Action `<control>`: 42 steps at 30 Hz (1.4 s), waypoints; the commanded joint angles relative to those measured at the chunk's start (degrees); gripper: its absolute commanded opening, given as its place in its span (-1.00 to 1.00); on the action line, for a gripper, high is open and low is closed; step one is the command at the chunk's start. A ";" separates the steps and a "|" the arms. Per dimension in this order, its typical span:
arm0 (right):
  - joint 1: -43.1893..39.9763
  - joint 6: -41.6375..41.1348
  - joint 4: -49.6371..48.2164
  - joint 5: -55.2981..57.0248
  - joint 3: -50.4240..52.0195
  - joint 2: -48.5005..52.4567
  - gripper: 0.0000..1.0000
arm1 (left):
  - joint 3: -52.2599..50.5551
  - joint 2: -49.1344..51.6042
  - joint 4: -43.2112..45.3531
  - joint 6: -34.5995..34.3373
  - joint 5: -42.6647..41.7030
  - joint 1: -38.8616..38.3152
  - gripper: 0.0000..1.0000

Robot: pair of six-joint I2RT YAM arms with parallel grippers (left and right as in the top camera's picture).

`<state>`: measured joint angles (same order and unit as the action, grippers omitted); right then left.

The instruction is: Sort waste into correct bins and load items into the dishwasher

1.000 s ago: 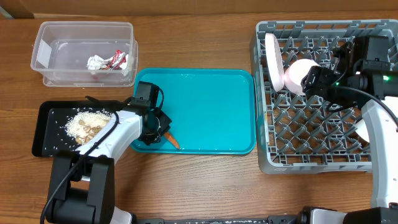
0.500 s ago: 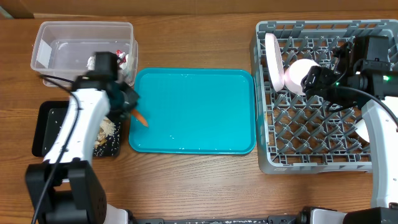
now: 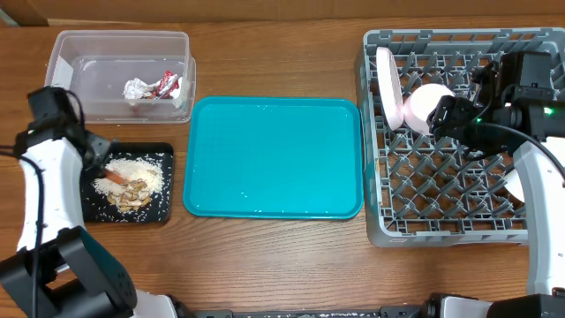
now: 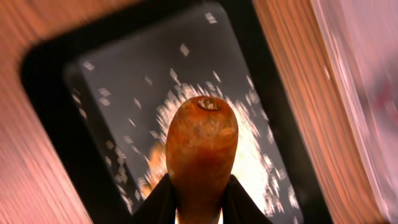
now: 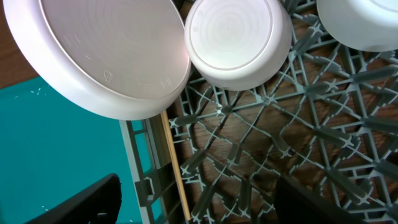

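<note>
My left gripper [image 3: 104,170] is shut on the small orange carrot [image 3: 114,176] and holds it over the black tray [image 3: 162,210], right above the beige rice scraps [image 3: 137,184]. In the left wrist view the carrot [image 4: 202,140] sticks out between the fingers [image 4: 199,210], with the tray [image 4: 50,74] and rice [image 4: 255,162] blurred below. The clear tub [image 3: 79,49] holds the red wrapper [image 3: 168,86] and a foil wad [image 3: 134,88]. My right gripper [image 3: 444,115] is open and empty over the grey dish rack [image 3: 441,221], near a standing plate [image 3: 388,87] and a bowl [image 3: 425,104].
The teal tray [image 3: 274,157] lies between the black tray and the rack. In the right wrist view the open fingers [image 5: 198,194] hang above the rack floor [image 5: 261,143], with the plate [image 5: 106,56], two bowls [image 5: 239,43], [image 5: 367,22] and a chopstick [image 5: 174,168] at the rack's edge.
My left arm has carried the carrot from the teal tray's front left corner leftward to over the black tray. The right arm has not moved.
</note>
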<state>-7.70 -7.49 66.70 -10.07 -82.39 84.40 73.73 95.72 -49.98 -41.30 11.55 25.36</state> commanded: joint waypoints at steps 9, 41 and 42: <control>0.02 0.04 0.46 -0.07 -1.20 0.22 0.61 | -0.57 13.16 1.36 2.80 4.31 1.68 -0.92; 8.85 7.26 -11.93 -11.85 -1.20 0.24 0.82 | 17.22 1.36 -11.10 24.15 -11.80 -12.31 0.58; 10.82 8.50 -12.90 -11.63 -1.20 0.31 0.83 | 17.22 1.25 -11.67 26.91 -12.57 -14.34 0.72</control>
<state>-1.45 -3.14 55.29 -18.17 -82.39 84.40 90.37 98.26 -60.80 -25.02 4.97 16.10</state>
